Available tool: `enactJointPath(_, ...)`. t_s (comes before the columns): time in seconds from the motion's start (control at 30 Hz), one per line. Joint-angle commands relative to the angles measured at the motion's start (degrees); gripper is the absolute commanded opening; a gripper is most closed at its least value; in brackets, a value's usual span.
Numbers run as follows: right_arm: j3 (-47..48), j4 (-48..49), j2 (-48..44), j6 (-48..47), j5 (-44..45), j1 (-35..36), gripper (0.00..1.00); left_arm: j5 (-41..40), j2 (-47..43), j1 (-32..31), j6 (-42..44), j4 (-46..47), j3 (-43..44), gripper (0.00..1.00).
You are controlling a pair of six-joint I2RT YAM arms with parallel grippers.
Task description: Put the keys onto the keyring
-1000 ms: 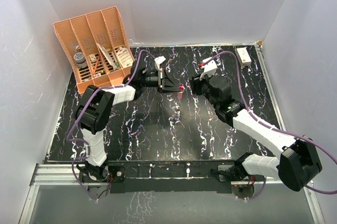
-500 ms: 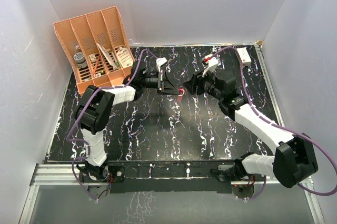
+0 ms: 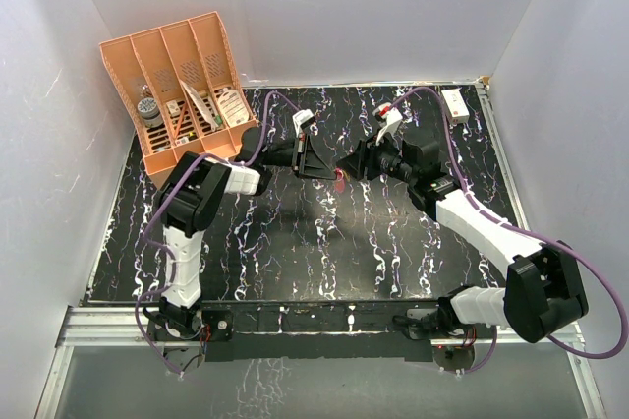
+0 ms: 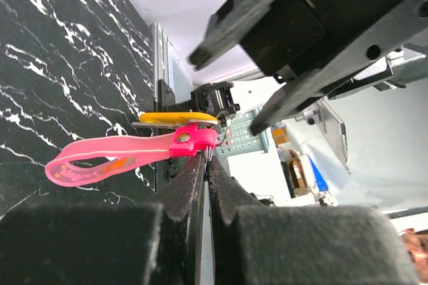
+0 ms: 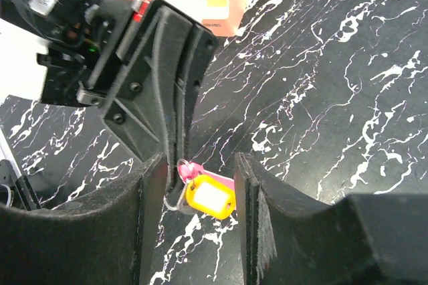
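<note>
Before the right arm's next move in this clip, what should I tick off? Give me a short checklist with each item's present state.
1. Left gripper shut on the pink strap: ok, it pinches the strap's thick end.
2. Right gripper open: ok, its jaws stand apart.
3. Yellow piece lies just beyond the right fingertips and is untouched: ok, there is a gap on each side.
4. Yellow piece already threaded on the thin ring: cannot tell.
5. Strap hanging free of the table: ok, it is held up in the air.
</note>
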Motion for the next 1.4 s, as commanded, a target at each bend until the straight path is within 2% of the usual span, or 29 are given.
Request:
enactJointPath(0.0,1.8,4.3,-1.2,0.4,-2.6,-0.4,0.41,1.7,2.4,0.2,-13.3,18.7,1.6,0.00)
enactJointPath(0.17,1.5,4.7,-1.1,0.6,-3.8,-0.5,0.34,1.4,2.6,0.2,-12.6,17.3,1.7,0.00)
enactJointPath(0.87,1.4,6.2,2.1,1.3,-7.3,-0.5,0.34,1.6,1.2,0.2,-11.3,14.8,2.3,0.00)
enactJointPath(1.37,2.0,6.4,2.7,1.3,-8.3,-0.5,0.21,1.7,1.3,0.1,-11.5,14.7,2.7,0.00)
